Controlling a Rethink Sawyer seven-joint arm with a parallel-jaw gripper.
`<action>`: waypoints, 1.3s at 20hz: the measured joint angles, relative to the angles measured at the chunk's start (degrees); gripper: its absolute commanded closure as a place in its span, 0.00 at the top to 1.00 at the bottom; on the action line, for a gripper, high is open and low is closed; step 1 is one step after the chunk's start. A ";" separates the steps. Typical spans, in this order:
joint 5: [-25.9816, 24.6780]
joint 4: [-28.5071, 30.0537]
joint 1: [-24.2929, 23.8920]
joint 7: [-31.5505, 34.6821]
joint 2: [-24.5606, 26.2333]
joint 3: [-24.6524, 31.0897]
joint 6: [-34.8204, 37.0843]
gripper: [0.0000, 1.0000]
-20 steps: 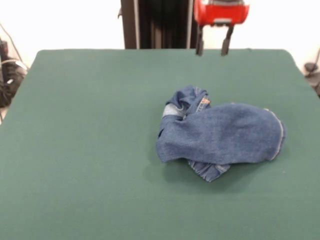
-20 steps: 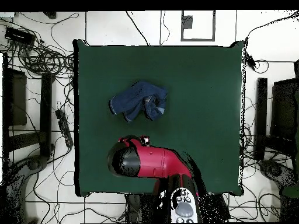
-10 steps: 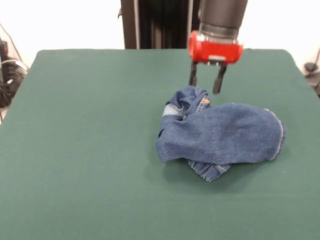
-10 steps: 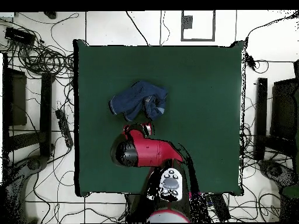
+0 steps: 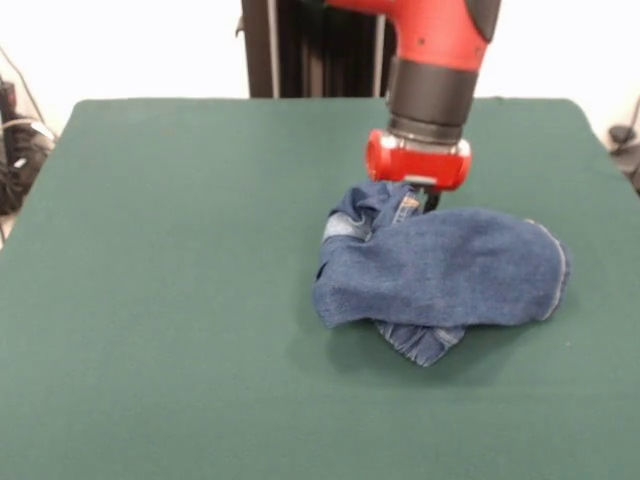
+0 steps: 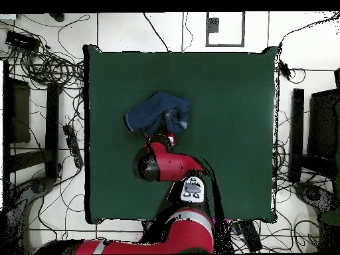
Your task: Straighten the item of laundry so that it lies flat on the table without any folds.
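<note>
The gripper [image 5: 417, 192] has come down fast and now touches the jeans [image 5: 440, 272] at their 12 o'clock edge. Its jaws stand wide open. The jeans lie bunched, right of the table's [image 5: 160, 300] middle. A grab looks close.
</note>
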 measured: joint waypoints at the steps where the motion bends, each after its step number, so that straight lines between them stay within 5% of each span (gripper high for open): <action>1: 0.14 -0.34 -0.01 0.00 0.61 -0.12 -0.27 1.00; 9: 1.46 -0.93 0.34 0.00 1.97 -0.90 -2.16 1.00; 26: 4.64 -0.46 1.40 0.00 -3.82 -1.45 -2.59 1.00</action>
